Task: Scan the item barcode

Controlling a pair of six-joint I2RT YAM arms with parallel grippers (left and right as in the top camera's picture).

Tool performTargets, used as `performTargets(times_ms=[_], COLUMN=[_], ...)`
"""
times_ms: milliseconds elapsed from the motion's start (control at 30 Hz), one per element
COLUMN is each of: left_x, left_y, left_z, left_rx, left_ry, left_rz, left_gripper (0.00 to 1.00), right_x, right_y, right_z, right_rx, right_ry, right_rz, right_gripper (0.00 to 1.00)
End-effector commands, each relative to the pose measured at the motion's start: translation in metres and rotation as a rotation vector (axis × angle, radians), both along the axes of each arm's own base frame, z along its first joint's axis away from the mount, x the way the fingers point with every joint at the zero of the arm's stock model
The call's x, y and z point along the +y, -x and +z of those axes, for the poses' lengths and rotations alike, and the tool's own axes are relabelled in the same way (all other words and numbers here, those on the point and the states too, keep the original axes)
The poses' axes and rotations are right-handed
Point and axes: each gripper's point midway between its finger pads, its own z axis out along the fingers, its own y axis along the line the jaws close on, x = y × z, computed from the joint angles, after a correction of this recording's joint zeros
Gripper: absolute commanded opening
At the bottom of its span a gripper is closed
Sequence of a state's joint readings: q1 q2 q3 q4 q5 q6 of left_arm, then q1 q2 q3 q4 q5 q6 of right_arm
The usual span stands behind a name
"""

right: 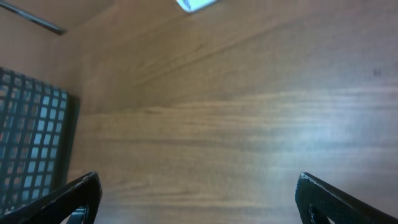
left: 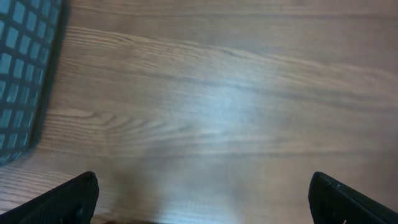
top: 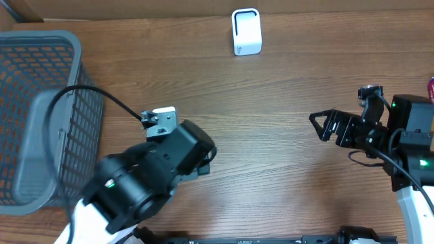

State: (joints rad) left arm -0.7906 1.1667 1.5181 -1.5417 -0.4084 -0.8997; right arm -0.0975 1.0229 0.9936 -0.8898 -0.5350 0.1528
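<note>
Both tools empty. Left gripper [left: 205,202]: fingers spread fully, nothing between them, only bare wood-grain table [left: 217,106] below. Right gripper [right: 199,199]: same, wide and holding nothing. The white box-shaped barcode scanner [top: 246,31] stands at the table's far edge. Both arms sit well short of it, one down-left, one down-right. We can't place the item for sure. A candidate is a red sliver [top: 430,87] at the frame edge far right of the scanner. Weight and stiffness are unknown. Our guess: grip by side edges, leave the barcode face uncovered, squeeze gently in case it's soft.
</note>
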Motion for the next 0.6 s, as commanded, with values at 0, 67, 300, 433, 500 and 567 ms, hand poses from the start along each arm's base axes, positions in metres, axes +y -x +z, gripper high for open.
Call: performTargets(times_ms=[0,67,300,433,500,567], left_x=[0.006,0.004,-0.006,-0.013,-0.016,-0.019], left_y=[-0.013,-0.015,-0.024,-0.032,-0.035,-0.038], left_z=[-0.012,-0.019,-0.040,-0.051,-0.052,-0.049], left_rx=[-0.026,-0.004,0.066,0.089,0.082,0.065], left_ry=[-0.068,-0.093,-0.176,-0.202,-0.199,-0.180], left_rz=[0.095,0.093,0.077,0.076,0.076,0.077], left_gripper=[1.00,1.00,1.00,1.00,1.00,1.00], right_x=[0.000,0.000,-0.001,-0.002,-0.002,-0.002], right_y=[-0.009,-0.012,-0.023,-0.031,-0.033,-0.034], right_z=[0.000,0.001,0.013,0.021,0.024,0.024], right_rx=[-0.029,-0.038,-0.111,-0.164,-0.179,-0.182], right_ry=[0.010,0.011,0.019,0.024,0.025,0.026], right_rz=[0.017,0.016,0.016,0.016,0.016,0.016], right_gripper=[1.00,1.00,1.00,1.00,1.00,1.00])
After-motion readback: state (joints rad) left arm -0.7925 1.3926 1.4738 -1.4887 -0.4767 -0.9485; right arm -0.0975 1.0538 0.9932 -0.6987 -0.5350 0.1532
